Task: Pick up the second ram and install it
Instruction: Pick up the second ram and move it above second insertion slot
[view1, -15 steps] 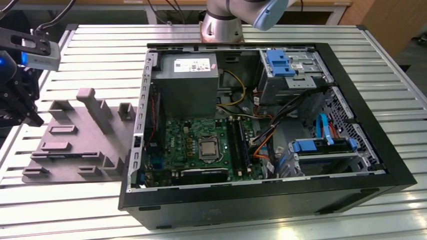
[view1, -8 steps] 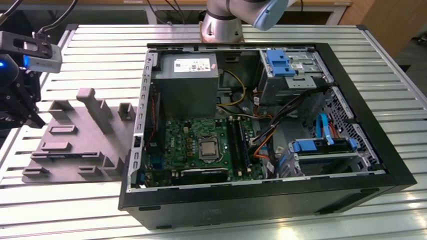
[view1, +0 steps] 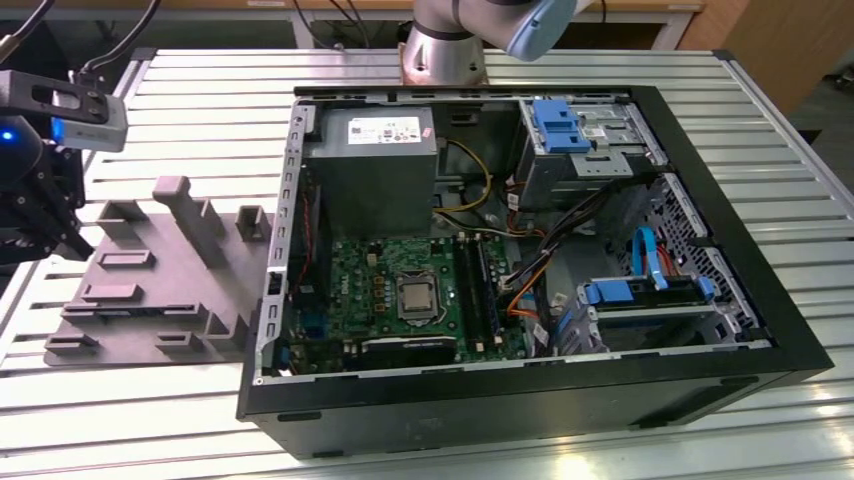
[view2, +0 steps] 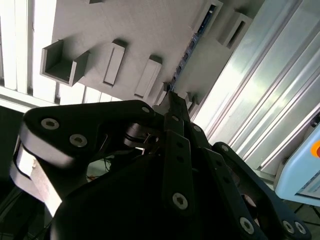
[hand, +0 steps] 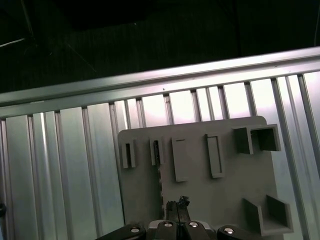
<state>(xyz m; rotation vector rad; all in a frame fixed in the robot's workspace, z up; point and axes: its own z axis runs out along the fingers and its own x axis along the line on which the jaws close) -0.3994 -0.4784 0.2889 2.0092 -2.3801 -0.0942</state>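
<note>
At the exterior view's left edge the arm's dark wrist head hangs above the slatted metal bench, over the left border of the grey fixture plate. The arm's base column stands at the far side of the bench, behind the computer case.

The pincer points down at the plate. Its black linkages converge, and its fingertips seem drawn together with nothing between them, though the angle is poor. In the second wrist view the second ram stands on edge in the plate, a thin bluish-green strip running away from the fingertips between two raised end blocks. The tips are well above the ram, clear of it.

To the right of the plate, the open computer case lies on its side on the bench, with the green motherboard exposed and the narrow black memory slots just right of its centre.
</note>
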